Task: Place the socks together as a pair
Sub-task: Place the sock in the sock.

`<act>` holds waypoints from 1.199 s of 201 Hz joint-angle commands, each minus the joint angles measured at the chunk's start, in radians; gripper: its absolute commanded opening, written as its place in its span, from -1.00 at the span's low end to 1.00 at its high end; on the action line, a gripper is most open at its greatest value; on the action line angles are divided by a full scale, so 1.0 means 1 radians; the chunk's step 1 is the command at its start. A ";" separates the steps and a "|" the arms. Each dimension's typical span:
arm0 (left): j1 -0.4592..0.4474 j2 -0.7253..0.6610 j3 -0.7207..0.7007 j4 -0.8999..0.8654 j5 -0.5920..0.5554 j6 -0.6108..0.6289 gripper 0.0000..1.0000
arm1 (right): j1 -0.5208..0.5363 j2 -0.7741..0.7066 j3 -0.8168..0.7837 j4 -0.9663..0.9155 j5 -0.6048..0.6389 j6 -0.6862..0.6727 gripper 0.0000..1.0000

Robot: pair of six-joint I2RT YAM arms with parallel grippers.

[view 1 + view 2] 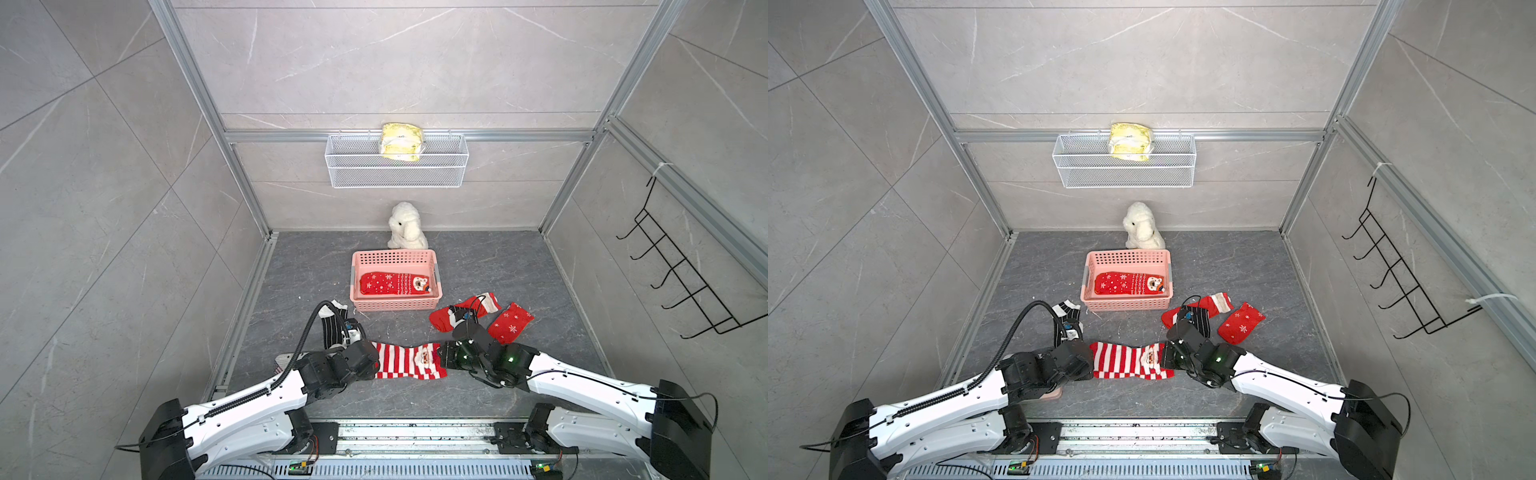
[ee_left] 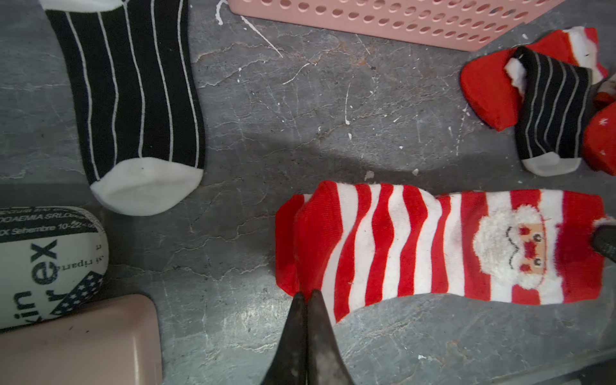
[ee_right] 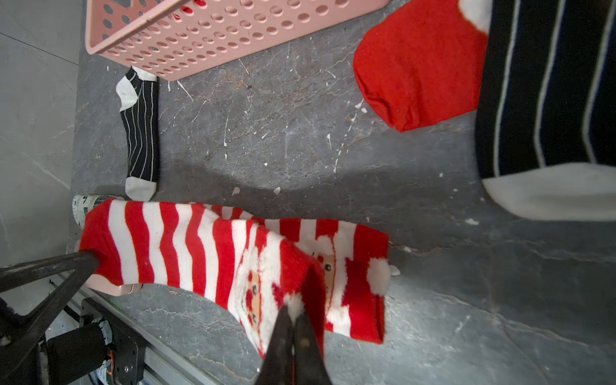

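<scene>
Two red-and-white striped socks (image 1: 405, 361) with a Santa face lie stacked near the front of the floor. My left gripper (image 2: 306, 295) is shut on the red toe end. My right gripper (image 3: 293, 313) is shut on the upper sock's cuff, lifting it off the lower striped sock (image 3: 363, 253). A black striped sock (image 1: 332, 328) lies behind my left arm. Another black sock (image 2: 553, 106) lies across a red sock (image 3: 420, 66) at the right, next to a red snowflake sock (image 1: 510, 323). A further red snowflake sock (image 1: 395, 284) lies in the pink basket (image 1: 395, 253).
A white plush toy (image 1: 405, 226) sits behind the basket at the back wall. Above it a wire shelf (image 1: 397, 166) holds a yellow packet (image 1: 401, 141). A black hook rack (image 1: 673, 266) hangs on the right wall. A printed tube (image 2: 43, 260) and pink box (image 2: 76, 340) lie under my left arm.
</scene>
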 commanded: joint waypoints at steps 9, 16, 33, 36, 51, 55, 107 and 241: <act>-0.003 0.038 0.011 0.048 -0.019 0.036 -1.00 | 0.006 0.029 -0.017 0.032 0.058 -0.004 -1.00; -0.003 0.045 0.008 0.054 -0.022 0.036 -1.00 | 0.006 0.031 -0.022 0.030 0.066 -0.006 -1.00; -0.003 0.063 0.008 0.057 -0.030 0.033 -1.00 | 0.006 0.039 -0.028 0.029 0.081 -0.008 -1.00; -0.003 0.066 0.008 0.058 -0.033 0.033 -1.00 | 0.006 0.040 -0.030 0.027 0.084 -0.008 -1.00; -0.003 0.073 0.006 0.065 -0.034 0.032 -1.00 | 0.006 0.045 -0.036 0.027 0.088 -0.007 -1.00; -0.002 0.076 0.005 0.066 -0.033 0.031 -1.00 | 0.006 0.046 -0.036 0.025 0.089 -0.007 -1.00; 0.000 0.083 -0.022 0.090 0.000 0.013 -1.00 | 0.006 0.048 -0.046 0.008 0.098 -0.010 -1.00; 0.000 0.114 -0.057 0.123 0.020 -0.011 -1.00 | 0.006 0.061 -0.088 0.036 0.083 0.012 -1.00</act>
